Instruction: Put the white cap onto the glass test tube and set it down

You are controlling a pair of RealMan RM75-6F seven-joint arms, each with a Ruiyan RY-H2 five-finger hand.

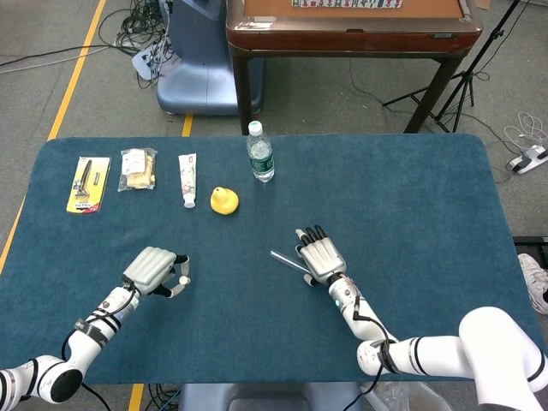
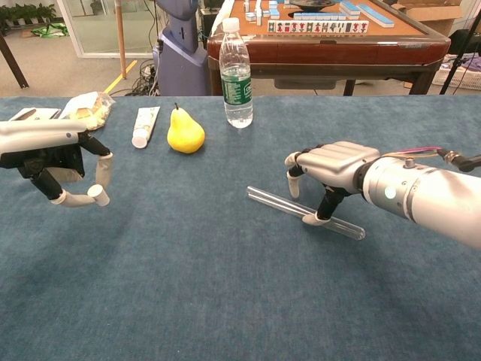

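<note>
The white cap is pinched between the thumb and a fingertip of my left hand, which hovers over the near left of the table. The glass test tube lies slanted and low over the blue cloth, right of centre. My right hand is palm down over the tube's middle. Its thumb tip presses on the tube's near side and its fingers curl over the far side. The tube's open end points left, toward the cap.
Along the far edge stand a water bottle, a yellow pear, a white tube of paste, a snack bag and a yellow packet. A wooden table stands beyond.
</note>
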